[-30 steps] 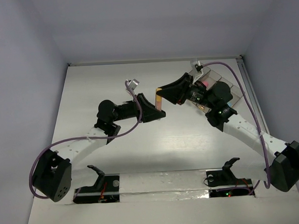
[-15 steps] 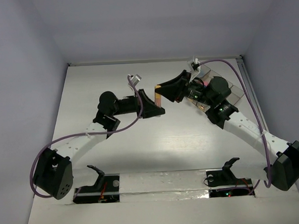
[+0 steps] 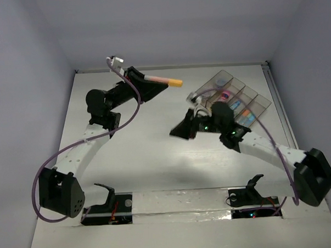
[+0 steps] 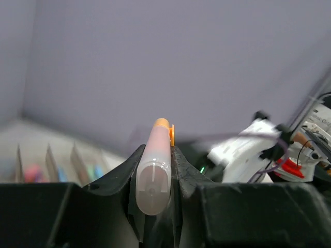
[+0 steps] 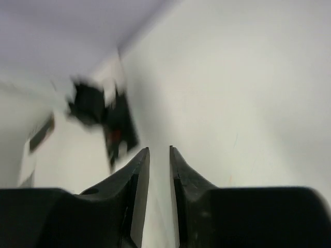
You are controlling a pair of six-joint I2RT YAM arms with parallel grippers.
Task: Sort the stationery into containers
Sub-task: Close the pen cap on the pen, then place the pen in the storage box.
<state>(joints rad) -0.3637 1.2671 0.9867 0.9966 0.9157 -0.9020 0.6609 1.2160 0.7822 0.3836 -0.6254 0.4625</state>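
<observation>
My left gripper (image 3: 163,87) is raised over the back left of the table, shut on a marker (image 3: 166,80) with a pale pink barrel and an orange cap that points right. In the left wrist view the marker (image 4: 154,175) is clamped between both fingers and its butt end faces the camera. The smoky divided tray (image 3: 221,75) lies at the back right with pink, blue and orange items in its compartments. It is a blur at the lower left of the left wrist view (image 4: 49,160). My right gripper (image 3: 174,133) hangs left of the tray, jaws narrowly open (image 5: 159,150) with nothing between them.
Two black brackets (image 3: 108,195) (image 3: 250,186) stand at the near edge by the arm bases. The white right arm (image 4: 248,152) shows ahead of the left gripper. A blurred black shape (image 5: 101,116) lies beyond the right fingers. Purple cables loop beside both arms.
Both grippers met at the marker mid-table. Now the left arm has swung up and back-left with the marker, and the right gripper has come off it and pulled toward the front.
</observation>
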